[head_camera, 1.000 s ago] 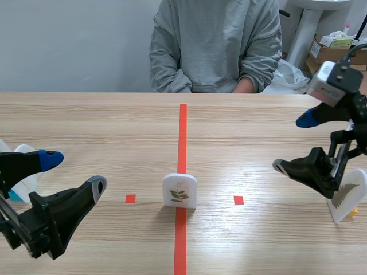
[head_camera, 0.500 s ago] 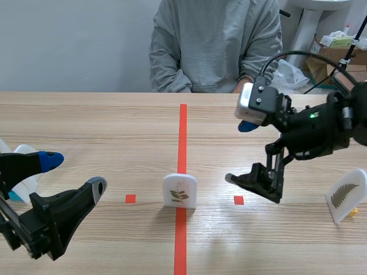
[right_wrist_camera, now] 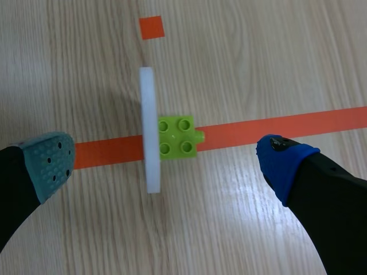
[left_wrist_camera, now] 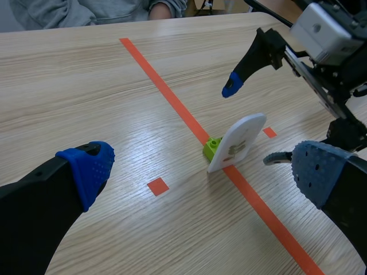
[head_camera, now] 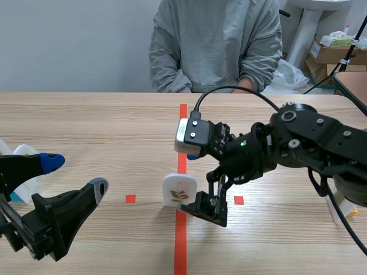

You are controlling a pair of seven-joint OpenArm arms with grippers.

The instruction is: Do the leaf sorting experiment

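**A:** Where is the leaf card (head_camera: pixel 179 191)?

**B:** It is between the two fingers of the right pincer (right_wrist_camera: pixel 165 163) and touches neither of them. The fingers are wide apart, one at each flat side of the card.

**A:** How does it stand?

**B:** Upright, with the rounded top upward. The face with a printed leaf sprig looks toward the robot. Under the pincer, its thin edge runs across the orange-red tape line (head_camera: pixel 183 123).

**A:** What holds it up?

**B:** A green brick (right_wrist_camera: pixel 178 136) with four round studs, joined to its back side.

**A:** And the materials?

**B:** The card is smooth and white. The worktop (head_camera: pixel 86 120) is pale wood with visible grain.

**A:** The left pincer (left_wrist_camera: pixel 202 172)?

**B:** Its fingers are also apart, and the card stands well ahead of it.
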